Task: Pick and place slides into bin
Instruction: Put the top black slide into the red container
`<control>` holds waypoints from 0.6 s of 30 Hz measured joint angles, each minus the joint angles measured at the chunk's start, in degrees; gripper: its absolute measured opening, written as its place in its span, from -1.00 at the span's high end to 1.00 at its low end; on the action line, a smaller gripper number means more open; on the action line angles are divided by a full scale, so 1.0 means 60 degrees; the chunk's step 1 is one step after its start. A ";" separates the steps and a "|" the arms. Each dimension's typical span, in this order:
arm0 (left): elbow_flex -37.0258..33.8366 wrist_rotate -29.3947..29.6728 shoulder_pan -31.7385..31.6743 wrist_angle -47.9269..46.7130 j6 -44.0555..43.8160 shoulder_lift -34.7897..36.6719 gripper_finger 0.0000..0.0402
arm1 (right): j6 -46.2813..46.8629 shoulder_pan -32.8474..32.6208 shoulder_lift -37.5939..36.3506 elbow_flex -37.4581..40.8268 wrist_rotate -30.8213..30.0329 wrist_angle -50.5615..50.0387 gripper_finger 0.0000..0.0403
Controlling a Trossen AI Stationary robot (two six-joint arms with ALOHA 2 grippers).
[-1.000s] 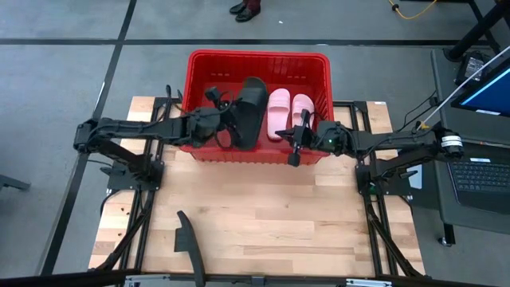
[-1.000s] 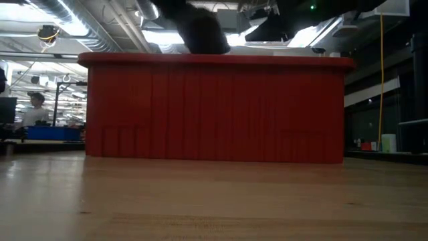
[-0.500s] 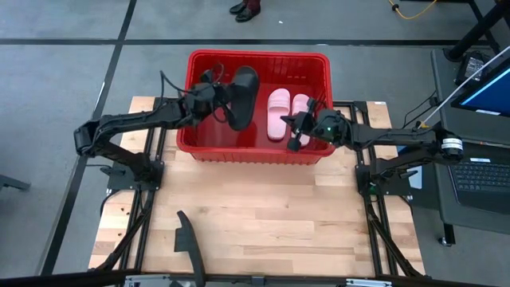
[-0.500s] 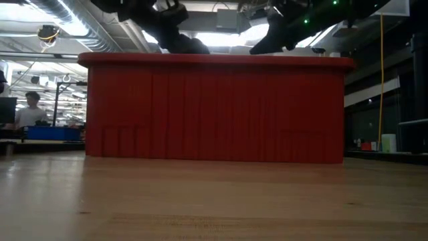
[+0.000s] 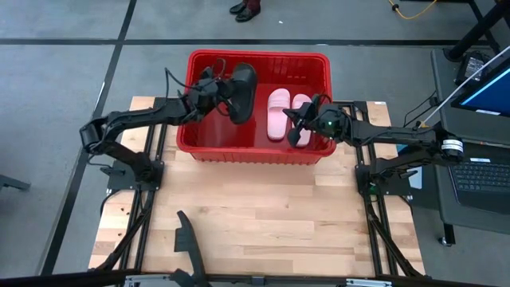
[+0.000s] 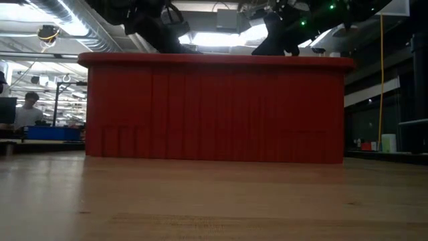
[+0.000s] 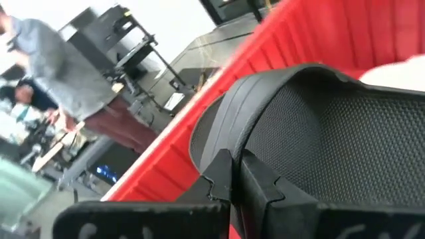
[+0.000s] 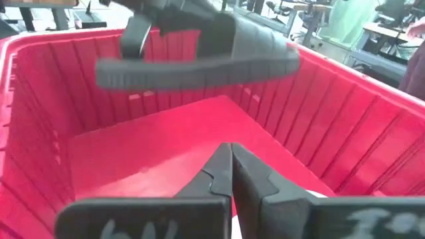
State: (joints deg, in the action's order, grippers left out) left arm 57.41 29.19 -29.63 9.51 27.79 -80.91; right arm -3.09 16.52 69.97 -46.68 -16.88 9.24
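The red bin (image 5: 191, 143) stands at the table's far middle. Two light pink slides (image 5: 278, 113) (image 5: 302, 109) lie side by side on its floor, at its right. My left gripper (image 5: 217, 90) reaches in from the left and is shut on a black slide (image 5: 241, 92), held over the bin's left half. The slide also shows in the right wrist view (image 8: 199, 56). My right gripper (image 5: 298, 127) is shut and empty above the pink slides, inside the bin's right part (image 8: 229, 156). The second black slide is not clearly in view. My left gripper pinches the rim of the black slide's strap (image 7: 216, 149) between its two fingers, at the slide's left side. The fingers come roughly level from the table's left and lie across the slide. The slide is lifted clear above the bin floor, about level, its ribbed sole (image 8: 192, 72) down.
A dark curved thing (image 5: 186, 239) lies on the wooden table near its front edge, left of the middle. The bin's near wall (image 6: 214, 110) fills the low view. People stand in the room beyond the table (image 7: 73, 73).
My left gripper has carried the black slide from the bin's near wall toward the far edge and a little left, and it now hangs over the bin's left half. My right gripper has moved toward the far edge, over the pink slides.
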 joint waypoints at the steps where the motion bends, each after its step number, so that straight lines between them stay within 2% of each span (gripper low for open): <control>1: 0.0000 -0.0100 -0.0013 0.0020 0.0178 -0.0099 0.98 | 0.0114 0.0030 0.0000 0.0000 0.0000 0.0005 0.97; 6: 0.0000 -0.0390 -0.0115 0.0161 0.0329 -0.0828 0.98 | 0.0219 0.0036 0.0000 0.0000 0.0000 0.0009 0.93; 18: 0.0007 -0.0320 -0.0162 0.1695 0.1327 -0.2718 0.98 | 0.0226 0.0032 0.0000 0.0000 0.0000 -0.0005 0.95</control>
State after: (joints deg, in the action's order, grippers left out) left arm 57.45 27.27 -30.60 19.68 35.75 -97.22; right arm -1.73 16.71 69.97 -46.68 -16.88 9.21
